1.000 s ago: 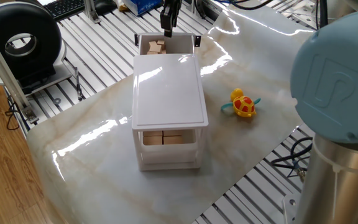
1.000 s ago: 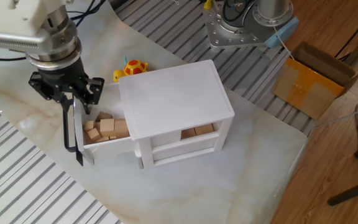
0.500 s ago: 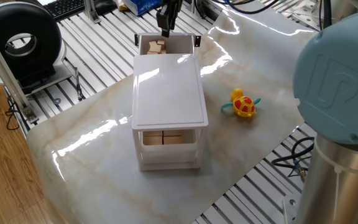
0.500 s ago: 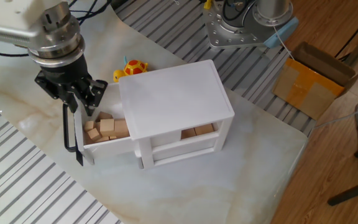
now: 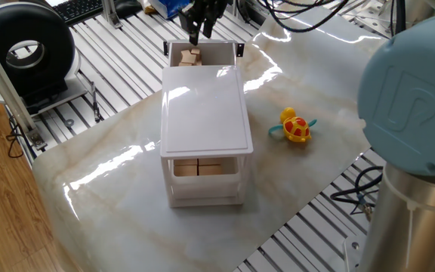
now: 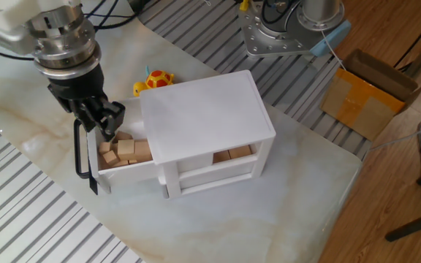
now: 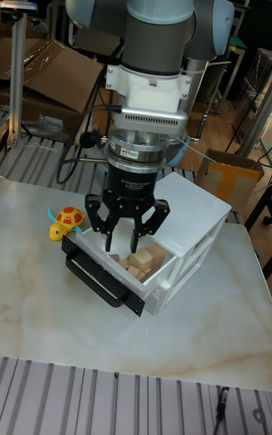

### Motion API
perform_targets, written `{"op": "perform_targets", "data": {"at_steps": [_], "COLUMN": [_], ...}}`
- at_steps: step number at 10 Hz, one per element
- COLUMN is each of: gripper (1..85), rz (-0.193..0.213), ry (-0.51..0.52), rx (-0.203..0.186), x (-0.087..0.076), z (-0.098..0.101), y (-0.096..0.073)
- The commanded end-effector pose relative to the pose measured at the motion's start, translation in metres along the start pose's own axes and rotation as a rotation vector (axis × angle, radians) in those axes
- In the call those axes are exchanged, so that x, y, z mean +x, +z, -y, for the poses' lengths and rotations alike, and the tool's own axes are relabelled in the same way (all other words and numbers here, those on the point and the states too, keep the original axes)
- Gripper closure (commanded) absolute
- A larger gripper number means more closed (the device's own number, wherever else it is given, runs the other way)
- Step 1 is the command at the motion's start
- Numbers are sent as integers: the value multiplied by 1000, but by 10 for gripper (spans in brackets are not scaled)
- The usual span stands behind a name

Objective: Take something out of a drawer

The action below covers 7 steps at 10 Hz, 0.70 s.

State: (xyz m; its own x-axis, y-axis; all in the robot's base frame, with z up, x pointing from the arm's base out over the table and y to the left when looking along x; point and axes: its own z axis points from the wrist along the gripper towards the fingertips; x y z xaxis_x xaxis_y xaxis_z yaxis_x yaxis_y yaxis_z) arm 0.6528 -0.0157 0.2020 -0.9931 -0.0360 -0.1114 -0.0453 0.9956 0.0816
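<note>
The white cabinet [image 5: 206, 106] has its top drawer [image 6: 129, 170] pulled out, black handle [image 7: 102, 282] on its front. Several pale wooden cubes [image 7: 140, 260] lie inside, also showing in both fixed views [image 6: 126, 149] [image 5: 190, 55]. My gripper [image 7: 123, 248] hangs straight down over the drawer's front end, open, fingertips just above the cubes with nothing between them. From the side my gripper [image 6: 102, 134] is at the drawer's front edge by the black handle. From the far camera my gripper [image 5: 199, 34] is above the drawer.
A yellow-and-red toy [image 5: 295, 127] lies on the marble table [image 5: 112, 189] beside the cabinet. The lower drawers hold more wooden blocks [image 5: 199, 168]. A cardboard box [image 6: 368, 98] sits on the floor. A black round device [image 5: 25, 49] stands off the table's corner.
The gripper has shifted a little toward the cabinet over the drawer, risen slightly, and its wrist has turned. The cubes and drawer have not moved.
</note>
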Motion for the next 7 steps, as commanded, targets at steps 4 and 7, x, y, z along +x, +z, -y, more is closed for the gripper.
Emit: {"op": "perform_targets", "data": {"at_steps": [4,7], "gripper": [437,437], "rz": [19,-25], "ry": [248,267], "rx": [-58,-15], "x": [-5,7], "z": [-46,-36], "y": [-7,-6]}}
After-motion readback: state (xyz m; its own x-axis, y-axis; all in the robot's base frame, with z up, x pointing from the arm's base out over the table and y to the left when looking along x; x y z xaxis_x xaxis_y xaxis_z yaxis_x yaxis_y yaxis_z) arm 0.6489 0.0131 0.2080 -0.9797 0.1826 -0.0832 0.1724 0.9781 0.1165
